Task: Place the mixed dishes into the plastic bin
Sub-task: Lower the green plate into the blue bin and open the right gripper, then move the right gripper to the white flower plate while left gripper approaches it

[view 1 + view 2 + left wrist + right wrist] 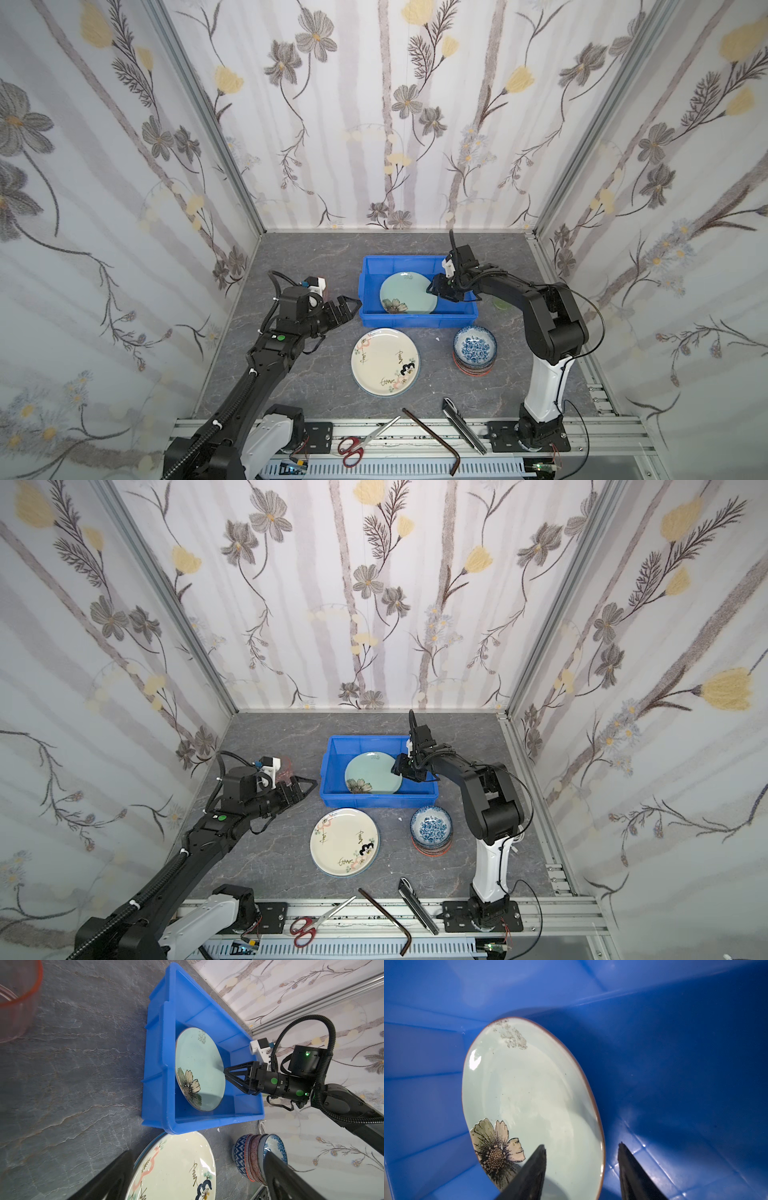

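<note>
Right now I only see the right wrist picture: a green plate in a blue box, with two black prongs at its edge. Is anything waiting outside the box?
Observer: Yes. A white plate and a bowl stack sit in front of the bin, outside it.
Visitor: And what's over on the left?
Observer: The left gripper hangs open and empty, close to the bin's left wall.
</note>
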### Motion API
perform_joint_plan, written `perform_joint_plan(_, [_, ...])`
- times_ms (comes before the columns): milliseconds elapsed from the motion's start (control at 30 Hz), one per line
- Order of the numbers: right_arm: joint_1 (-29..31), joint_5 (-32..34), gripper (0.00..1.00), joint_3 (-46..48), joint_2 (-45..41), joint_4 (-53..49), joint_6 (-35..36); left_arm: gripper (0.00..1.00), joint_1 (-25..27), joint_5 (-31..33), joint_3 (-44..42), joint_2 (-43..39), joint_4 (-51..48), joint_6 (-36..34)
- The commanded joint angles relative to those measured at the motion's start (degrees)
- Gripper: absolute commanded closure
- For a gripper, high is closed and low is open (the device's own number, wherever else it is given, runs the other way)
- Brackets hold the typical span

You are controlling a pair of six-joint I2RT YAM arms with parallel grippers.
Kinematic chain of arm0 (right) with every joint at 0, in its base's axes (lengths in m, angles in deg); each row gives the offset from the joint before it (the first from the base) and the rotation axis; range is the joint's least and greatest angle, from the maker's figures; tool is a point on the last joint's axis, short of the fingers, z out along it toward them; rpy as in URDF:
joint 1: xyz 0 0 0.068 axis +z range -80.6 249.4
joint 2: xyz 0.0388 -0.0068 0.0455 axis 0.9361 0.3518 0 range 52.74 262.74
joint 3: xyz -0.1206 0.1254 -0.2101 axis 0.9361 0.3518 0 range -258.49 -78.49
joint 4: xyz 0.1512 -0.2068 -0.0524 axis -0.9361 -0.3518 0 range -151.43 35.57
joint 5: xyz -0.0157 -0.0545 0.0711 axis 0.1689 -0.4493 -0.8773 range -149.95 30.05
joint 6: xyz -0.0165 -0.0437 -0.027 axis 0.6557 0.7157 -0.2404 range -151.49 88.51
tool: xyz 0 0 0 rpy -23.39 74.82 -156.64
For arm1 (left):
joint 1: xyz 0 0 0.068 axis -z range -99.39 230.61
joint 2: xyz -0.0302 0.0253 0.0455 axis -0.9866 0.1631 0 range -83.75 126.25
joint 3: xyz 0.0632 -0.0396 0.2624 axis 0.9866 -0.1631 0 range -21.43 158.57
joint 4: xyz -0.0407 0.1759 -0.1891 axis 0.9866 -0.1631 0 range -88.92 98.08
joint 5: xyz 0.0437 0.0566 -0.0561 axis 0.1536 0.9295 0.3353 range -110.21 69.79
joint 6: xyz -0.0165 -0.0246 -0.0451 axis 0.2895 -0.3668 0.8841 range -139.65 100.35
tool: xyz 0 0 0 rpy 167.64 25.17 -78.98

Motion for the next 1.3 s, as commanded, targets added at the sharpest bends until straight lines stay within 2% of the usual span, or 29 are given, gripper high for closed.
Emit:
perform_joint_plan(0, [0.78, 1.27, 0.45, -0.62, 0.35, 0.35, 0.79, 0.0, 0.0, 3.37, -0.17, -0.45, -2.23, -1.08])
perform_joint_plan(200, [1.69, 0.63, 0.45, -0.89, -0.73, 0.35, 0.72, 0.0, 0.06, 7.98, -0.25, -1.6, -7.53, -0.9])
perform_joint_plan(467, [2.64, 3.42, 0.45, -0.76, -4.77, -2.03, 1.48, 0.0, 1.24, 9.16, -2.56, -3.74, -12.04, 2.29])
perform_joint_plan(733, [5.85, 7.13, 0.41, -0.18, -14.66, -8.25, 4.52, 0.0, 6.53, 9.55, -5.12, -6.94, -16.56, 9.89])
perform_joint_plan(767, [6.68, 7.23, 0.39, 0.18, -16.2, -8.96, 4.98, 0.0, 7.79, 9.59, -5.32, -7.23, -16.83, 10.91])
perform_joint_plan(867, [9.1, 6.91, 0.13, 1.65, -20.7, -10.69, 6.21, 0.0, 11.34, 9.66, -6.32, -7.89, -17.12, 13.14])
perform_joint_plan(900, [9.95, 6.82, 0.09, 2.25, -21.95, -11.16, 6.33, 0.0, 12.12, 9.57, -6.61, -8.01, -17.12, 13.52])
perform_joint_plan(1033, [13.91, 6.26, 0.02, 5.73, -26.46, -11.95, 5.97, 0.0, 13.52, 9.08, -7.73, -8.63, -17.12, 13.78])
perform_joint_plan(1267, [20.48, 3.21, 0.01, 12.82, -33.2, -10.07, -0.03, 0.0, 13.81, 9.13, -7.5, -7.56, -16.95, 12.58])
